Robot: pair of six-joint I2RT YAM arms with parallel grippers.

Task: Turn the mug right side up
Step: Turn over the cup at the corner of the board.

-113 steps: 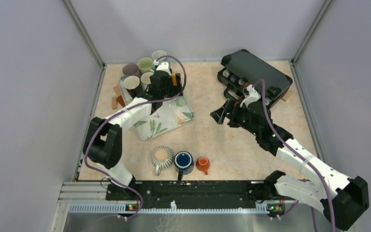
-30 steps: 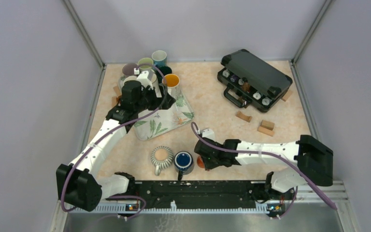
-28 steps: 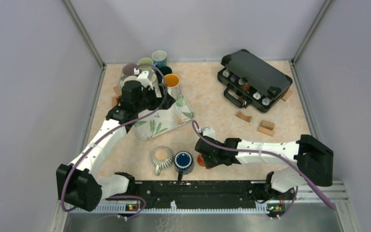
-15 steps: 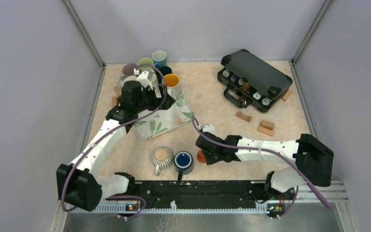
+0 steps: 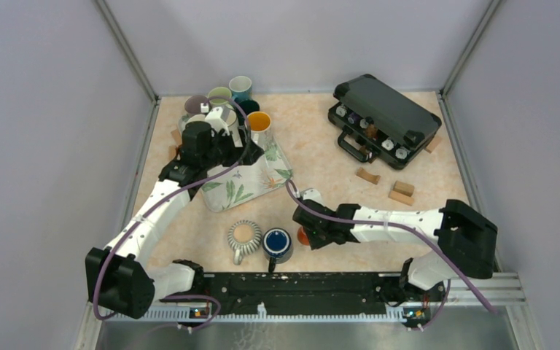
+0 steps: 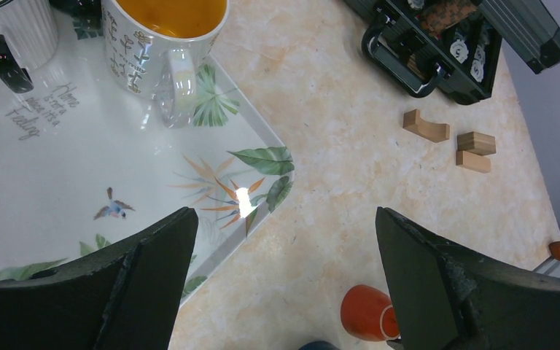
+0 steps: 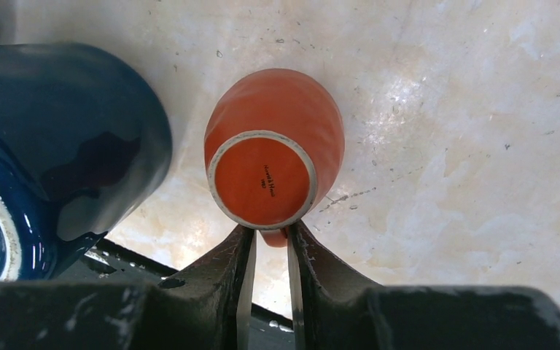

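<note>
Right claw [image 7: 268, 235]: I read it as closed, with both fingers pinched on the handle of the orange mug [image 7: 266, 157].
Grip point: the handle sits between the two fingertips, on the side of the mug that faces the claw.
Mug attitude: I see the ringed base turned toward the right wrist camera. The mouth is out of sight on the far side.
Mug contact: I cannot tell whether it rests on the table [image 7: 467, 146] or hangs just clear of it.
Mug location: near the front edge of the table, roughly midway across, just at the tip of the right arm.
Nearest neighbour: a blue mug [image 7: 58, 146] stands just beside the orange one, on its left, and the two do not touch.
Next neighbour: a striped mug [image 5: 243, 235] sits just left of the blue one.
Left claw [image 6: 284, 215]: I read it as fully spread and holding nothing, above the corner of the leaf-print tray [image 6: 58, 197].
Tray load: a mug with a yellow inside [image 6: 164, 44] stands upright on it.
Far right: a black case [image 5: 385, 120] lies open, with wooden blocks [image 6: 426, 125] near it.
</note>
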